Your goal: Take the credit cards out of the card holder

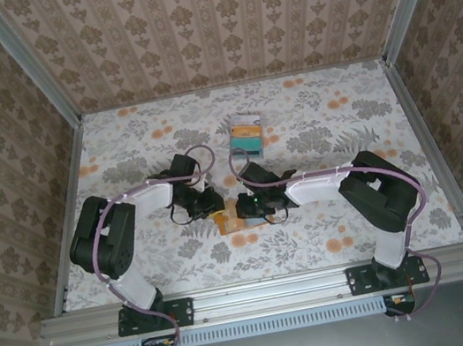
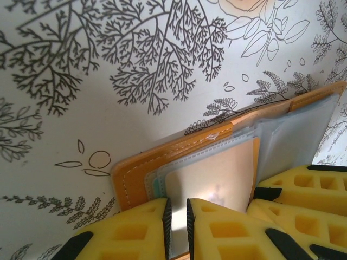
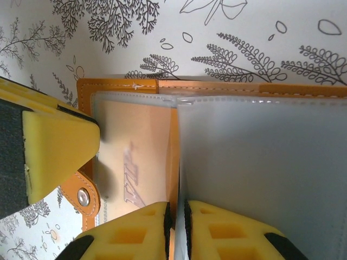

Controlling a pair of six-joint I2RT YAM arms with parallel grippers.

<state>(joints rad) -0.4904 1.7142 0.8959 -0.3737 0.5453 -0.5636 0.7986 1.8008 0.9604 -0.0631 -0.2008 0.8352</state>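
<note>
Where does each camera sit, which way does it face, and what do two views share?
Top external: above, behind the arms, facing down at the table; both arms show.
Left wrist: on left arm, facing down past the left gripper at the card holder.
Right wrist: on the right arm, likewise past the right gripper.
Shared: both wrists see the card holder.

Card holder (image 1: 225, 221) mostly covered — little to read.
From above it shows as an orange sliver between the left gripper (image 1: 213, 204) and right gripper (image 1: 243, 210), and the credit cards (image 1: 245, 132) farther back are too small to count. In the left wrist view its lower edge lies behind yellow fingers (image 2: 135, 233) and its right end runs off frame; in the right wrist view the print under the clear sleeve (image 3: 133, 181) is blurred and the holder's right part is cut off.
</note>
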